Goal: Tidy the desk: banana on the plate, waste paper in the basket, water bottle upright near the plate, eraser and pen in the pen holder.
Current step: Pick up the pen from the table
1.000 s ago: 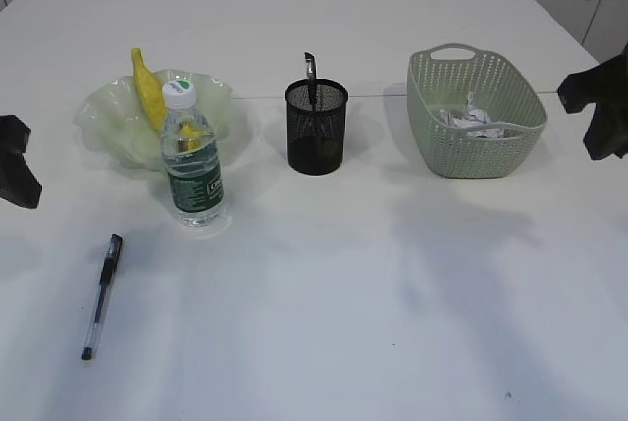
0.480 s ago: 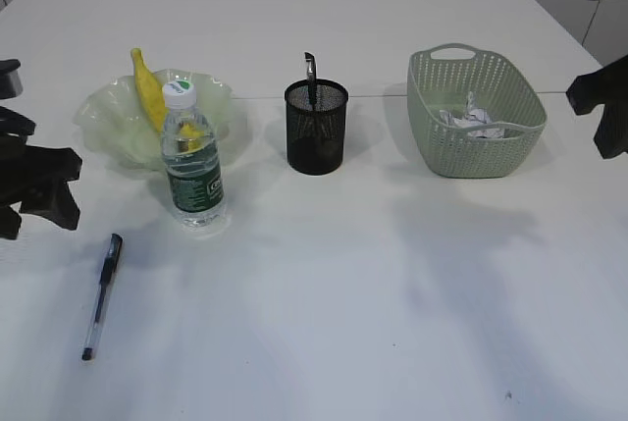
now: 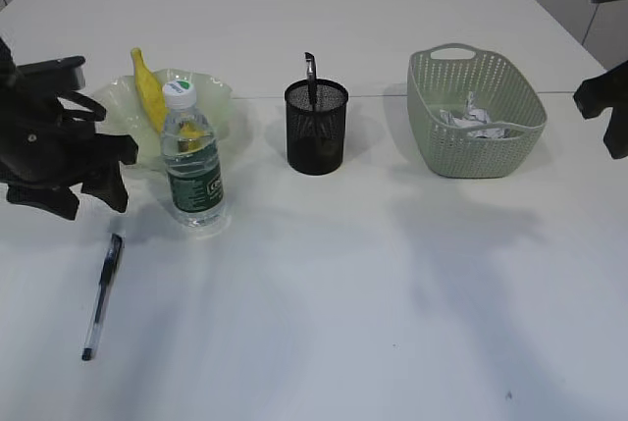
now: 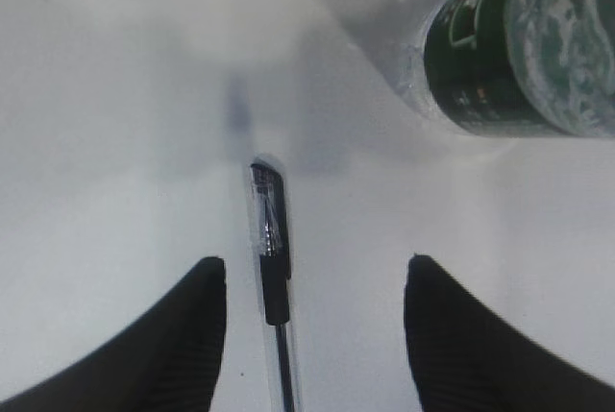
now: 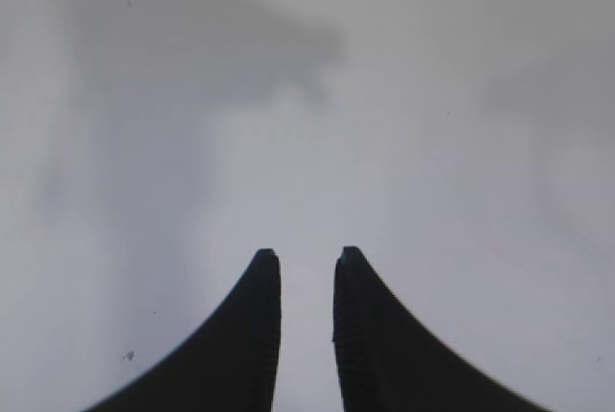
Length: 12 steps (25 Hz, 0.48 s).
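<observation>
Left wrist view: pen (image 4: 272,268), capped end pointing away, lengthwise between spread, empty left gripper (image 4: 312,278) fingers; water bottle (image 4: 509,47) upright nearby.

The left gripper (image 4: 312,282) hangs low over the left side of the table, its two black fingers (image 4: 187,335) spread wide apart and pointing down, nothing held between them. The right gripper (image 5: 306,268) sits far out at the right edge, its ribbed fingers (image 5: 252,335) nearly together with a narrow gap, empty.
</observation>
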Available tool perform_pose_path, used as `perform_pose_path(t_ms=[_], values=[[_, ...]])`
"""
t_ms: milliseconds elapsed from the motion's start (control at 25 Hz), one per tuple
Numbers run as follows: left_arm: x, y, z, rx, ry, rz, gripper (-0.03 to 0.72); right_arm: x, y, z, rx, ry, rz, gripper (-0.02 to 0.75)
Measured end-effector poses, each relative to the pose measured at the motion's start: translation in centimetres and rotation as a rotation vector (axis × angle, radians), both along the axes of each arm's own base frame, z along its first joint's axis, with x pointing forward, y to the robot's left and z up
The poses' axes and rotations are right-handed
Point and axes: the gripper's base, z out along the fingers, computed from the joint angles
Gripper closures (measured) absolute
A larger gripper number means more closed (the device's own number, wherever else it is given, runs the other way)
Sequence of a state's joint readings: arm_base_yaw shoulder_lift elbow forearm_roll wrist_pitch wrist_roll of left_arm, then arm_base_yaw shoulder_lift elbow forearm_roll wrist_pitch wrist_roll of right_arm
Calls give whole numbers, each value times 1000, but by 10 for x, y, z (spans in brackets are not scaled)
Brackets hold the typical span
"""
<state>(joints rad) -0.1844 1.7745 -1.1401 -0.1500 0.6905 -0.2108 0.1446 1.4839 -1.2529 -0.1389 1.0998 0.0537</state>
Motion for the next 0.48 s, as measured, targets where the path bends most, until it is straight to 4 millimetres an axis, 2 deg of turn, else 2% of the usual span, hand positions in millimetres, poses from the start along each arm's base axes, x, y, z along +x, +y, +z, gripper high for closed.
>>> perform_pose_path(t_ms=[480], values=[[7, 1, -40, 44, 107, 7, 271, 0, 0, 0, -2, 0, -1, 591]])
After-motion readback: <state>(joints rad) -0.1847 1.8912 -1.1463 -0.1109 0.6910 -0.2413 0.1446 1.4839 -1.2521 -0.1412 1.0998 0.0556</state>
